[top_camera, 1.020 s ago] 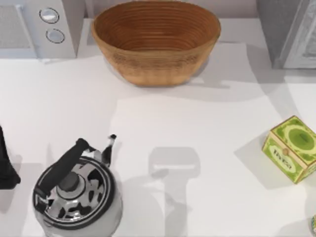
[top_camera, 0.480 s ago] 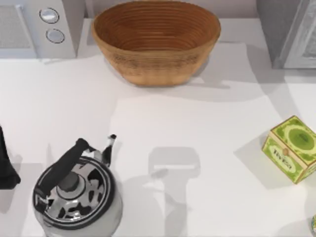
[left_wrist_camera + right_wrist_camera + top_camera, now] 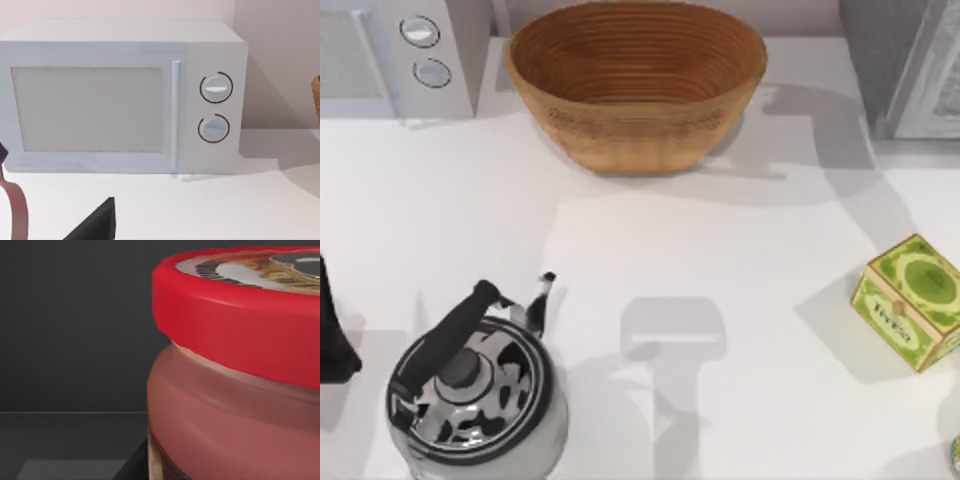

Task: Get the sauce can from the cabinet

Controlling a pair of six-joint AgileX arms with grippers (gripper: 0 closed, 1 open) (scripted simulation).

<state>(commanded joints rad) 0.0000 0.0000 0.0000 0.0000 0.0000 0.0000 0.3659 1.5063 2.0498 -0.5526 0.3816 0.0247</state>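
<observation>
A parked left arm (image 3: 332,335) sits at the table's left edge, just left of the kettle (image 3: 475,395), its wrist camera facing the microwave (image 3: 122,95); whether its fingers are open or closed cannot be told. Beyond the kettle stands the wicker basket (image 3: 635,85), and well to the kettle's right a green-yellow box (image 3: 912,300) rests near the table's right edge, in front of the grey cabinet (image 3: 905,65) at the far right corner.

The sauce can (image 3: 240,370) looms very close before the right wrist camera, red lid uppermost, against a dark interior that is judged to be the cabinet's inside. Only a tip of the right gripper's fingers is in frame, so whether they are wide, narrow or already on the can cannot be told.

The risks, judged from here: closing off-centre on so near a can could tip it or push it deeper, and lifting out carelessly could knock it against the cabinet's frame or door.

Hard to make out: the can's base and far side are cut off, the shelf beneath it is barely lit, and from above the cabinet's contents are hidden
</observation>
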